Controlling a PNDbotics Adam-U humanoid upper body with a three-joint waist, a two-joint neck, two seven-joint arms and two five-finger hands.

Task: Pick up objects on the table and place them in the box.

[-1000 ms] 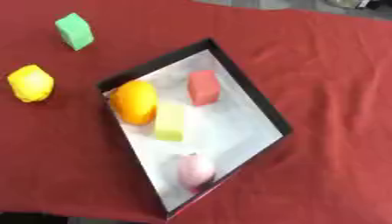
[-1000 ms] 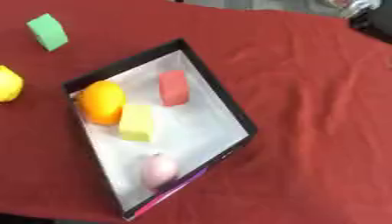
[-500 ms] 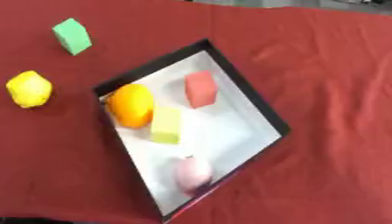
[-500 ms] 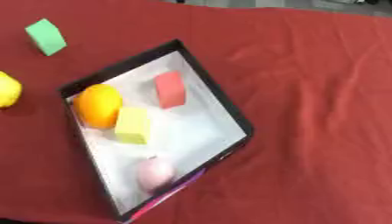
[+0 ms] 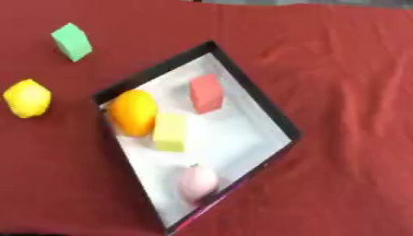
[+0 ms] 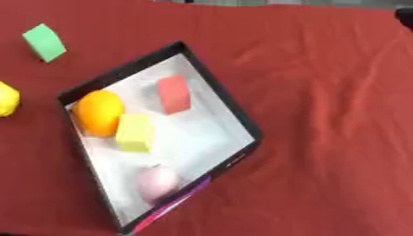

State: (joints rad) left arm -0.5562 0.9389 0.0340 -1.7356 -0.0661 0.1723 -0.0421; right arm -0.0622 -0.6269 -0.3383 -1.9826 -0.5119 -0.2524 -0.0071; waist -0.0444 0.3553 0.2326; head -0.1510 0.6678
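Note:
A black-rimmed box (image 5: 153, 72) with a white floor lies askew on the red cloth. Inside it are an orange (image 5: 133, 112), a red block (image 5: 206, 93), a pale yellow-green block (image 5: 170, 132) and a pink rounded object (image 5: 197, 181). Outside the box, a green block (image 5: 72, 41) stands at the far left. A yellow lemon-like fruit (image 5: 27, 97) lies to the left of the box. Neither of my hands shows in either view.
The red tablecloth (image 5: 347, 92) stretches wrinkled to the right of the box. A small dark shape (image 6: 404, 16) sits at the top right corner of the right eye view; I cannot make it out.
Both pictures have shifted and tilted a little, so the camera moved. The box and the objects keep their places relative to one another.

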